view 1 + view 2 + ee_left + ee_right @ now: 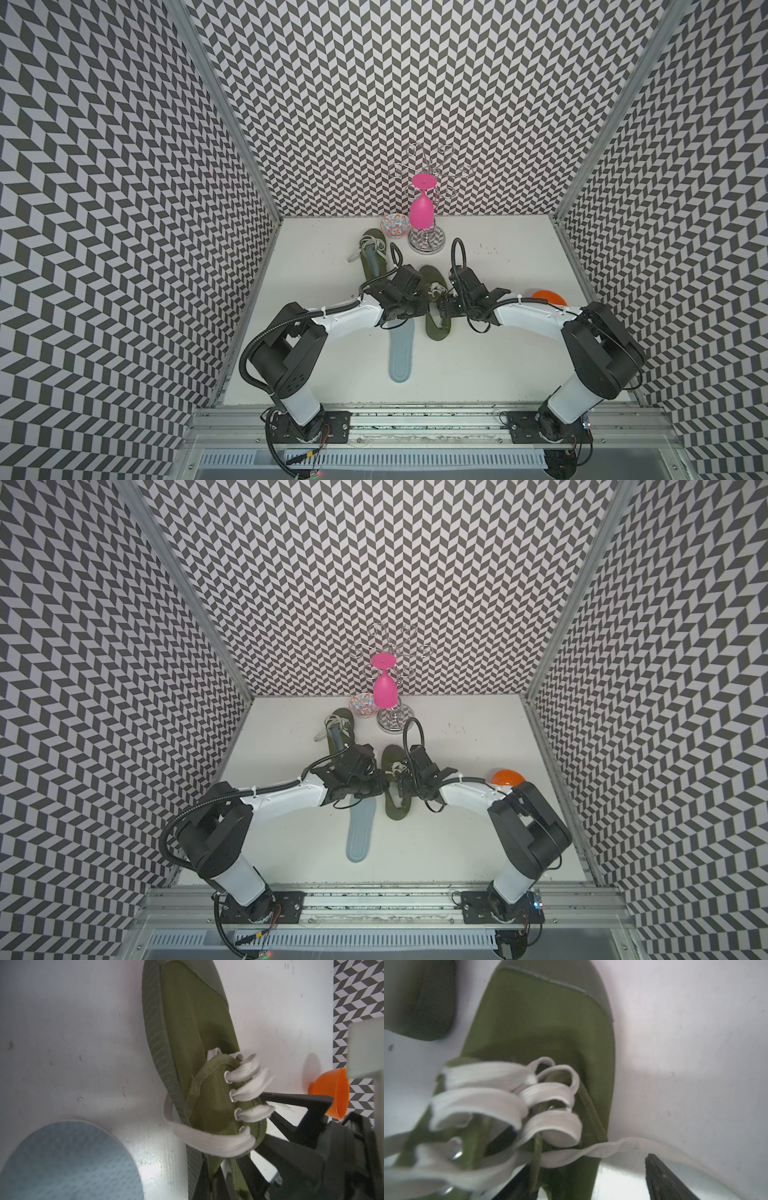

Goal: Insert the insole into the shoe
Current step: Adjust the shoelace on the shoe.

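Olive-green canvas shoe (436, 328), collar pinched in the clenched left gripper (218, 1182), needs the spread-fingered right gripper (587, 1182) to widen its mouth for the pale blue foam insole (402, 353).

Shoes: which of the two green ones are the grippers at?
The near shoe, between the left gripper and right gripper, beside the insole. The far shoe lies untouched by the bowl.

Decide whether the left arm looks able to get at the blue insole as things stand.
Probably yes, but not at once. The insole lies uncovered on the table just below the left arm. The left fingers, though, look shut on the shoe's edge, so they must let go first.
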`<move>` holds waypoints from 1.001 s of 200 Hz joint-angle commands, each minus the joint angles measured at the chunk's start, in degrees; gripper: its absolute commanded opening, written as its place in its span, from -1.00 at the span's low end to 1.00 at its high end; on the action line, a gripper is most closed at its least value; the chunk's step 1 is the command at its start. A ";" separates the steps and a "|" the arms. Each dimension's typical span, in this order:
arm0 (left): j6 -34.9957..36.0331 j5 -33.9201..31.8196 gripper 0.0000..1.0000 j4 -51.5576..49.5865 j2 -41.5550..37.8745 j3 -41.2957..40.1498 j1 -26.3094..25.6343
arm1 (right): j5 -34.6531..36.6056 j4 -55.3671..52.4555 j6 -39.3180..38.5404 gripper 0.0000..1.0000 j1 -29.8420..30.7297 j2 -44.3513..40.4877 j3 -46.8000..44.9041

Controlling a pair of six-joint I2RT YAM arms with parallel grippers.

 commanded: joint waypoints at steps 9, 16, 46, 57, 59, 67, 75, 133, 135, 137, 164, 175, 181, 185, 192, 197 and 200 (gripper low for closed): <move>-0.83 -0.76 -1.00 0.95 -1.80 0.38 0.91 | 13.71 1.08 2.32 0.44 0.14 -2.90 0.20; -0.57 -0.97 -1.00 0.86 -1.68 0.17 1.04 | 13.65 1.42 2.24 0.40 -0.03 -3.63 -0.45; -0.29 -0.69 -1.00 2.18 -1.31 -1.68 1.64 | 11.28 1.10 2.30 0.10 -0.95 -2.96 -1.72; -0.14 -0.26 -1.00 2.91 -1.24 -2.55 1.92 | 9.89 2.00 2.13 -0.04 -1.16 -2.68 -2.44; -0.11 -0.12 -1.00 3.04 -1.29 -2.68 2.00 | 9.50 2.23 2.05 -0.06 -1.18 -2.63 -2.65; 0.08 0.65 -1.00 3.85 -1.10 -3.23 2.07 | 8.09 3.13 1.80 -0.15 -1.49 -2.15 -3.15; 0.15 1.03 -1.00 4.11 -0.89 -3.47 2.25 | 7.36 2.96 1.64 -0.25 -1.85 -1.25 -2.98; 7.91 -5.98 -0.83 0.05 3.64 -2.17 0.91 | -3.72 7.71 -2.50 -0.63 -3.12 -0.48 -3.20; 8.34 -6.63 -0.80 -0.31 3.91 -1.91 0.71 | -4.05 7.98 -2.42 -0.64 -3.12 -0.63 -3.36; 8.86 -7.14 -0.77 -0.62 4.11 -1.60 0.53 | -4.33 8.29 -2.29 -0.65 -3.12 -0.69 -3.49; 13.70 -13.03 -0.28 -5.12 7.21 3.01 -1.81 | -8.27 11.11 -1.50 -0.67 -3.12 -1.47 -4.24; 14.51 -14.82 -0.10 -5.91 8.27 4.40 -2.36 | -9.07 11.43 -1.26 -0.67 -3.12 -1.09 -4.08; 15.14 -15.38 0.01 -5.96 8.79 5.12 -2.63 | -9.46 11.53 -1.22 -0.67 -3.10 -0.86 -4.01; 15.48 -15.77 0.07 -6.04 9.18 5.57 -2.73 | -9.70 11.64 -1.22 -0.67 -3.10 -0.67 -3.98; 16.09 -16.51 0.15 -6.55 9.97 6.71 -3.01 | -9.92 11.57 -1.20 -0.68 -3.10 -0.50 -3.98; 16.85 -17.07 0.19 -7.09 10.54 7.58 -3.30 | -9.85 11.55 -1.25 -0.68 -3.11 -0.38 -3.90; 17.24 -17.74 0.22 -7.46 10.83 8.15 -3.55 | -9.88 11.54 -1.22 -0.68 -3.12 -0.34 -3.91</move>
